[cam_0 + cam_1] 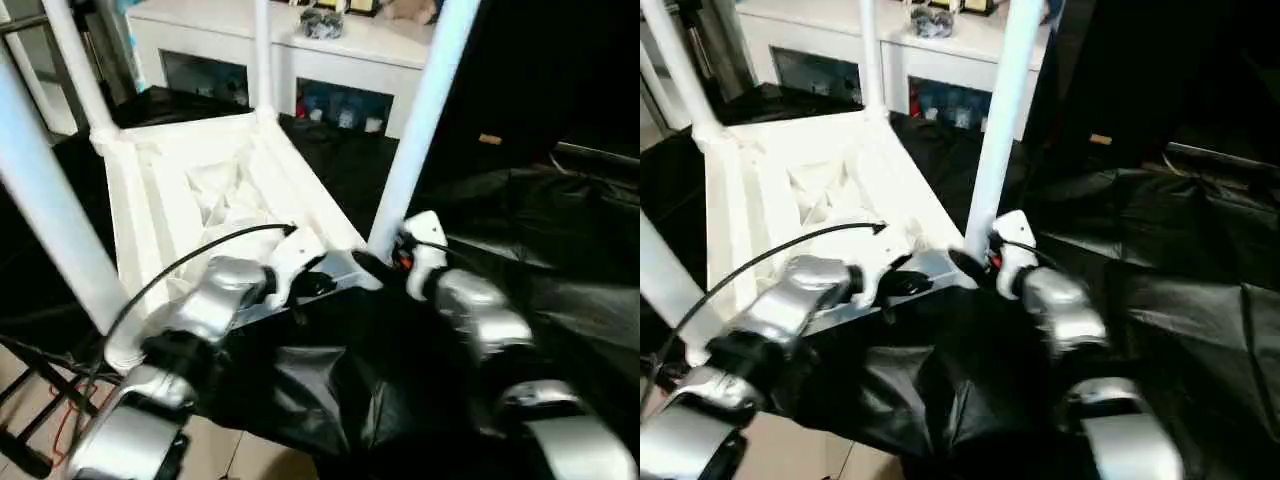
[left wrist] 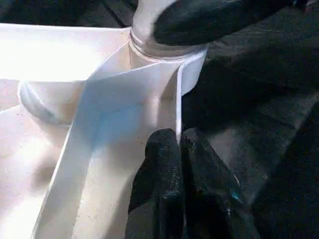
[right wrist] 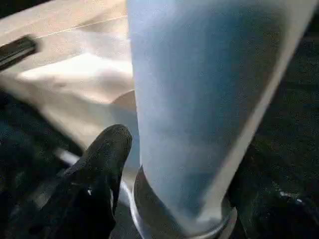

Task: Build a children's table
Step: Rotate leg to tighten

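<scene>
White plastic rectangular tabletop (image 1: 190, 190) lies upside down, ribbed underside up, on black plastic sheeting (image 1: 520, 260) over the work surface. Four long white tapered tube legs stand up from its corner sockets: near-right leg (image 1: 420, 120), near-left leg (image 1: 45, 200), two far legs (image 1: 262, 55) w/ tops cut off by frame.

L gripper (image 2: 179, 149): jaws closed on tabletop rim beside near-right socket.

R gripper (image 3: 107, 149): jaws apart around base of near-right leg; can't tell if clamped or just alongside.

Looks nearly done: all legs in. Left, prob: seat last leg fully, flip table upright.
</scene>
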